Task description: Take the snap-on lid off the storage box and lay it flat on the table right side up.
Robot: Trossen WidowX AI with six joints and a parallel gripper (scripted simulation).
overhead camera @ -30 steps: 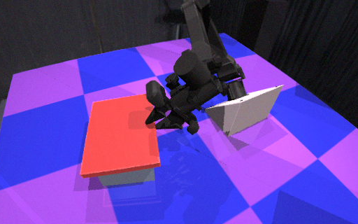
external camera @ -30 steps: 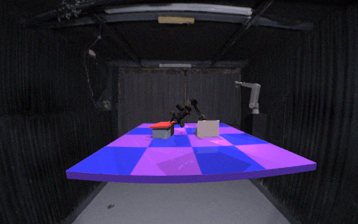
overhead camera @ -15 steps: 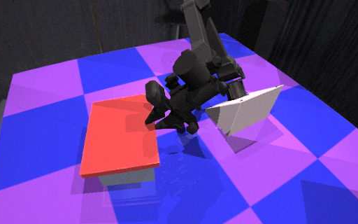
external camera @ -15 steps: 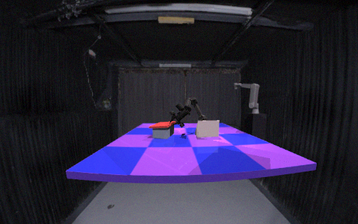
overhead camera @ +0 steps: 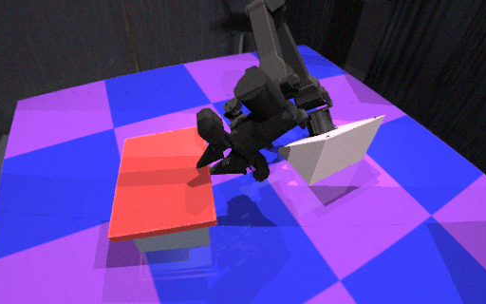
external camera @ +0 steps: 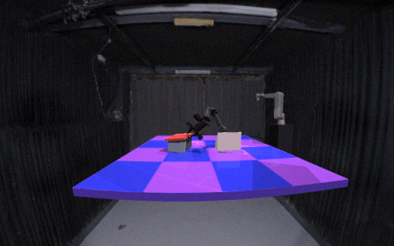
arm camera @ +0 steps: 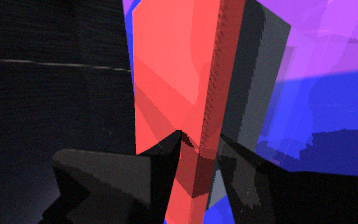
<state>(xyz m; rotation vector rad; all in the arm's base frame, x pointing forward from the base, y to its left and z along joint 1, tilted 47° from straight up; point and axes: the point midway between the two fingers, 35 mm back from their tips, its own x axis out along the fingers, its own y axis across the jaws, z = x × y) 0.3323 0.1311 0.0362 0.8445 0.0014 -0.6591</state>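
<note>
Gripper (overhead camera: 207, 170) (external camera: 189, 134) (arm camera: 198, 137), one, two fingers: closed on the edge of the red lid (overhead camera: 165, 190) (external camera: 178, 137) (arm camera: 172, 60), one finger above the lid's face and the other below its rim.

Count: one lid, one gray storage box (overhead camera: 177, 240) (external camera: 177, 146) (arm camera: 260, 75), one black arm (overhead camera: 265, 43) (external camera: 218, 119), one off-white angled panel piece (overhead camera: 341, 149) (external camera: 228, 141), one checkered table (overhead camera: 386, 247) (external camera: 186, 174) (arm camera: 342, 105) in blue and purple. A second, pale arm (external camera: 279, 105) stands beyond the table on a dark pedestal (external camera: 279, 139).

Lid location: over the storage box, its top face up, overhanging the walls. The box sits on the table; the off-white piece stands upright on the same table, well apart from the box, near the black arm.

View comparison: the top view gives the lid's whole outline apart from the part behind the gripper, and only a strip of box wall. The exterior view gives the box wall down to the table, and alone shows the pale arm and the ceiling lights. In it the lid looks slightly tilted; whether any snap edge is free cannot be told. The wrist view alone shows the grip up close, fingers on either side of the lid's edge; the off-white piece is outside its frame.
</note>
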